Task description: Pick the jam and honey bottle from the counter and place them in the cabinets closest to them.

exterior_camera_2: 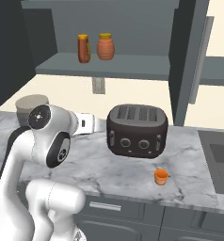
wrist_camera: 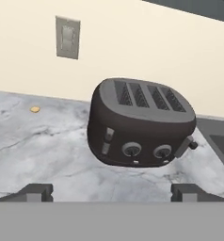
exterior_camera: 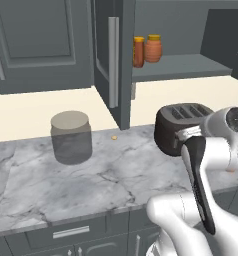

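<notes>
The gripper (wrist_camera: 112,192) hangs low over the counter (exterior_camera: 116,175), its two dark fingertips (wrist_camera: 36,192) spread wide apart with nothing between them — bare marbled stone lies in the gap. Just ahead of it stands the dark four-slot toaster (wrist_camera: 141,123), its dials and lever facing the hand.

In the right base view a tiny open orange cup sits on the counter in front of the toaster, toward its right corner and near the counter's front edge, apart from the toaster. To the robot's left stands a big translucent grey jar (exterior_camera: 71,137), well apart from the toaster, and a small orange crumb (exterior_camera: 114,137) lies on the stone between them, nearer the wall.

Farther back and higher, the cabinets (exterior_camera: 36,40) stand with a door (exterior_camera: 111,60) swung open — on the grey shelf (exterior_camera_2: 109,66) inside, the honey bottle (exterior_camera_2: 84,48) stands upright just beside the jam, a rounder orange pot (exterior_camera_2: 105,46) with a yellow lid. A wall outlet (wrist_camera: 67,37) shows on the cream wall behind the toaster.
</notes>
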{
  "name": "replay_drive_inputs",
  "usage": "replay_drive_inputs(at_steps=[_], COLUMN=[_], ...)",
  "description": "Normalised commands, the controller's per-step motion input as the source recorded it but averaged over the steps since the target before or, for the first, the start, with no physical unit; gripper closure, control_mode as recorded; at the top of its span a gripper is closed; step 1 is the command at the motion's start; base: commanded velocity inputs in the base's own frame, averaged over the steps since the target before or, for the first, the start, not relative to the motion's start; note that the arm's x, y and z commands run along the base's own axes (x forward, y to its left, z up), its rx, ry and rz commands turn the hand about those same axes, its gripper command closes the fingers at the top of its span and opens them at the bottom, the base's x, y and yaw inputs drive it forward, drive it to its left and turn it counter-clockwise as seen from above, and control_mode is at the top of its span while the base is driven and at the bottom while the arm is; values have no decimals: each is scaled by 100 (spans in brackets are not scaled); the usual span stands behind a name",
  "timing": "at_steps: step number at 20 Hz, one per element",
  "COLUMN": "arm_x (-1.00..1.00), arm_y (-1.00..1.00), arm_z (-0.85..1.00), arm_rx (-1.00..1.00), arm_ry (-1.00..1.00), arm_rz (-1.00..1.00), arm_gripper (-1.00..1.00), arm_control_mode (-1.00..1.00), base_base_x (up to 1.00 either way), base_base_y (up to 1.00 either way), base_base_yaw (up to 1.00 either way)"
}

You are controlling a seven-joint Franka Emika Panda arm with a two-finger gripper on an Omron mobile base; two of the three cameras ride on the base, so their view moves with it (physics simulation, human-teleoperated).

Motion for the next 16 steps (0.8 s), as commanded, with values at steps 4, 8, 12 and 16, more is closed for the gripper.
replay_drive_inputs(at_steps=[4, 8, 12, 16], arm_x=[0, 0, 0, 0], arm_y=[-21, -23, 0, 0], arm_z=[-8, -12, 0, 0], arm_rx=[0, -1, 0, 0], arm_ry=[0, 0, 0, 0], arm_rz=[0, 0, 0, 0], arm_gripper=[-100, -100, -100, -100], arm_control_mode=[-100, 100, 100, 100], base_base_x=[0, 0, 11, 15], base_base_y=[0, -9, -48, -51], base_base_yaw=[0, 0, 0, 0])
